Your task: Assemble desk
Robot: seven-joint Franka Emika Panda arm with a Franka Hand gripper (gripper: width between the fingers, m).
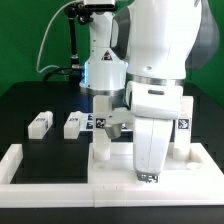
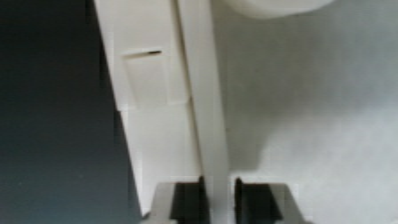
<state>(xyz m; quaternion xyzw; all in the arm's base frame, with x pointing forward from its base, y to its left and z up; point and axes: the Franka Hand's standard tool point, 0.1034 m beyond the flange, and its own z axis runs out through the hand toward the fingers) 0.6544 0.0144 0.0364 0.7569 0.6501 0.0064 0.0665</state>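
Layout, referred to the border wall (image 1: 45,170) along the near edge of the table (image 1: 45,146). Behind the wall's left stretch in the exterior view, the first leg block (image 1: 38,124) and second leg block (image 1: 73,124) lie side by side, apart. Just behind the wall's middle stands the third leg block (image 1: 103,150). Behind the wall's right stretch lies the tabletop panel (image 1: 186,138), partly hidden by the arm (image 1: 150,60) above it. The panel's rim sits between the fingers of the gripper (image 2: 215,205).

Rim of tabletop (image 2: 205,100) wedged inside gripper (image 2: 226,203), no gap spare. Border wall (image 1: 40,165) just beside. Bare black table (image 1: 50,145) farther out; leg block (image 1: 73,124) beyond.
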